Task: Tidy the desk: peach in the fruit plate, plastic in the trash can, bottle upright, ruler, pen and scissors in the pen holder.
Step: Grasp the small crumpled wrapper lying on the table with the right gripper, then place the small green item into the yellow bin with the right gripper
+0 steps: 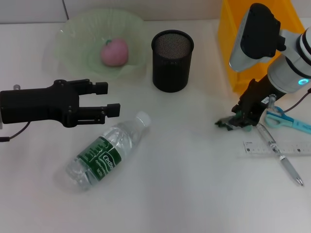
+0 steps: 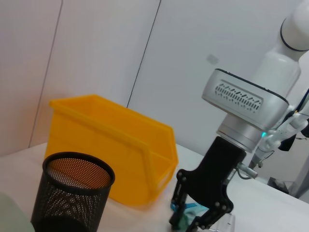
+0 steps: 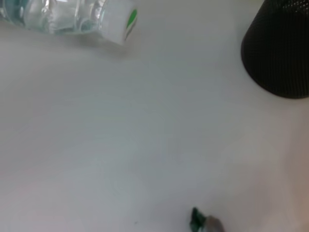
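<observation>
bottle lying on white desk

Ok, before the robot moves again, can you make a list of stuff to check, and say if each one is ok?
1. Peach in the fruit plate: ok, it is already inside.
2. Bottle upright: not ok, it lies on its side on the desk.
3. Pen holder standing, mouth free: ok, and it looks empty.
4. Plastic in the trash can: not ok, it is on the desk under the right gripper. Whether the grip is closed: not yet. Whether it is closing now: cannot tell.
5. Ruler, pen and scissors in the holder: not ok, all lie on the desk.
6. Left gripper open, above the bottle: ok.
</observation>
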`<move>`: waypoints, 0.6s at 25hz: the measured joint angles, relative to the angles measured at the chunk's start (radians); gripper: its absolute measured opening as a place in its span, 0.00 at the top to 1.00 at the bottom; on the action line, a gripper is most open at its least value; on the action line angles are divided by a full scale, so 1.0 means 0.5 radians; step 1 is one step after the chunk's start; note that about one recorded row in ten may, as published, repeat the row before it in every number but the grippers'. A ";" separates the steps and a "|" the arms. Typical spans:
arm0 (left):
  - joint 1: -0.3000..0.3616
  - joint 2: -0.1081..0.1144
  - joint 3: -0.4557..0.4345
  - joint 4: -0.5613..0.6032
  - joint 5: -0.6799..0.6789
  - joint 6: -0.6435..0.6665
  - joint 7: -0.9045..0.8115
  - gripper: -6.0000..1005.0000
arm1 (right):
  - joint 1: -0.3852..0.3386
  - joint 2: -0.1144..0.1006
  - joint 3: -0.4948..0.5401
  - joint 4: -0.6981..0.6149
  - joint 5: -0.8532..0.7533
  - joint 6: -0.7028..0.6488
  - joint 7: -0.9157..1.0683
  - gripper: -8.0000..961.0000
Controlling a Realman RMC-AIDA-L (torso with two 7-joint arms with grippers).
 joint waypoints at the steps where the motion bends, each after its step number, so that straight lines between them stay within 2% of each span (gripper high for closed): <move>1: 0.000 0.000 0.000 0.000 0.000 0.000 0.000 0.21 | 0.000 0.000 0.000 0.000 0.000 0.000 0.000 0.52; 5: -0.001 0.001 0.000 -0.005 0.001 -0.008 0.000 0.21 | -0.008 0.000 0.002 -0.009 -0.002 -0.039 0.005 0.70; 7: -0.001 0.001 0.000 -0.017 -0.002 -0.008 0.001 0.21 | -0.014 0.000 0.003 -0.021 -0.002 -0.054 0.007 0.94; 13: 0.006 0.004 0.000 -0.028 -0.009 -0.008 0.001 0.21 | -0.036 0.000 0.004 -0.080 0.003 -0.099 0.010 0.97; 15: 0.014 0.004 -0.001 -0.028 -0.010 -0.006 0.001 0.21 | -0.082 0.000 0.019 -0.198 0.013 -0.129 0.027 0.98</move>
